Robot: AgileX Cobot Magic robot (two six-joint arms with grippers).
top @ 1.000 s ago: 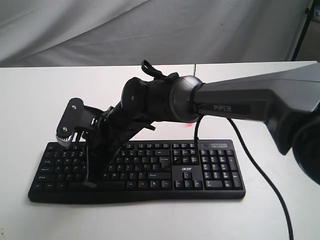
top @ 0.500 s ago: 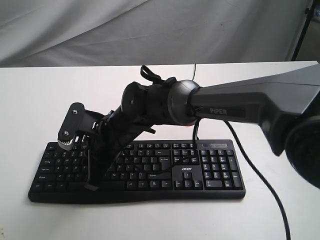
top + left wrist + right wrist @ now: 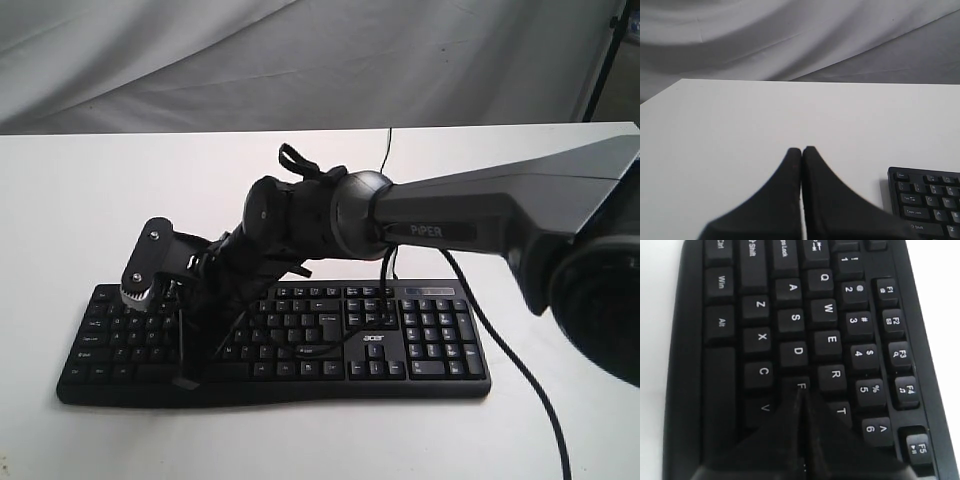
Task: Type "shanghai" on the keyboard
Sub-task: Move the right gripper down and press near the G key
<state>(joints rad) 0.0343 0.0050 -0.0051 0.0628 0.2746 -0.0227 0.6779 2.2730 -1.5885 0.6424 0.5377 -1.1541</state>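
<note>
The black keyboard (image 3: 400, 345) with its white acer logo lies across the white table. My right arm reaches over to the keyboard's left half. The right gripper (image 3: 184, 380) points down at the keys there, jaws shut with nothing between them. In the right wrist view the right gripper (image 3: 801, 390) has its tips at the F key, with D, S and A beyond on the keyboard (image 3: 795, 320); contact cannot be judged. My left gripper (image 3: 801, 150) is shut and empty over bare table, with a corner of the keyboard (image 3: 930, 200) off to one side.
The white table (image 3: 80, 200) stretches behind and to the left of the keyboard, against a grey cloth backdrop (image 3: 300, 60). A thin black cable (image 3: 510, 350) crosses the number-pad end. A black stand leg (image 3: 605, 60) is at the far right.
The right arm has sunk lower over the keyboard's left half. Its shut fingertips have moved down and slightly forward toward the keys.
</note>
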